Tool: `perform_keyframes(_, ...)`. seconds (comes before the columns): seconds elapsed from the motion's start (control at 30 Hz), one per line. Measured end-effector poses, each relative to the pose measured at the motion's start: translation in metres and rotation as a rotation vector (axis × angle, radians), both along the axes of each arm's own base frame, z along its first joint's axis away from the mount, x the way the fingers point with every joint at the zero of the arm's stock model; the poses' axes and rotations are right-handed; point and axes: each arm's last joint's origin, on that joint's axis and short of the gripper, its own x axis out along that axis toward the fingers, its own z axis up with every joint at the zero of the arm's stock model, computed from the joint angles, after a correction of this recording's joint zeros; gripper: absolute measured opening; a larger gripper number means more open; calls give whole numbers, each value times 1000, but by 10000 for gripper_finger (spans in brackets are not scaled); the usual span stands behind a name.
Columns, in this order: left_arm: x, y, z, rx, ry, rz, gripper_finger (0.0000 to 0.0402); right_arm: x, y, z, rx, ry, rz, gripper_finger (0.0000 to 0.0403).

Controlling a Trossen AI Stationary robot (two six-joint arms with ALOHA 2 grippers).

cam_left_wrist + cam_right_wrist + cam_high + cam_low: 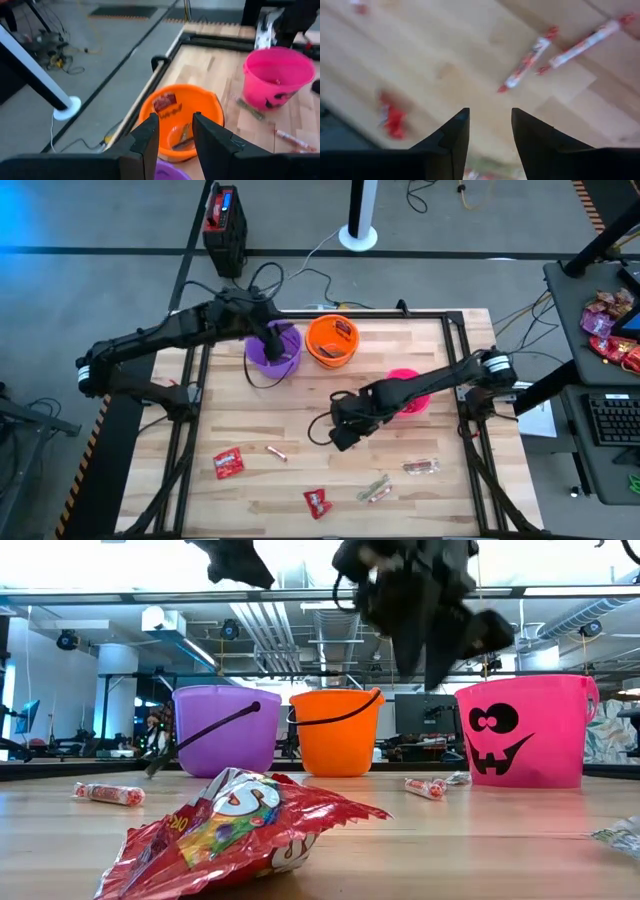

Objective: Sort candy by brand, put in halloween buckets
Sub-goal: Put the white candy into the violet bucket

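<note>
Hovering open over bare pale wooden worktop (300, 430), right end effector (341, 442) holds nothing; left end effector (272, 343), open, above round purple plastic bucket (272, 352) near far edge.

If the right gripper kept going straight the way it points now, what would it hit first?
Probably bare table. The right gripper, open and empty, points down at bare wood; two stick candies lie off to one side of its line, a red packet to the other. Height above the wood is unclear.

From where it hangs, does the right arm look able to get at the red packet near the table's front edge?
Probably yes. The right gripper hangs open above bare wood, and nothing stands between it and the red packet.
</note>
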Motion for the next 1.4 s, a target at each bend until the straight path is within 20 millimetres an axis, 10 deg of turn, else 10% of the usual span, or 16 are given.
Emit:
perform_keyframes(0.37,-23,-8,20,32,-92,-9,102,19,4,-71,-35,184,-44,162)
perform_keyframes(0.77,-17,-11,15,-1,-70,-168,102,25,5,-88,-31,190,-59,73)
perform_keyframes(1.1,-26,-14,-1,-211,-60,-717,102,20,4,-34,-25,-17,43,26)
perform_keyframes(1.4,-24,-7,-59,-450,-43,-741,102,24,-13,30,-196,-440,218,26)
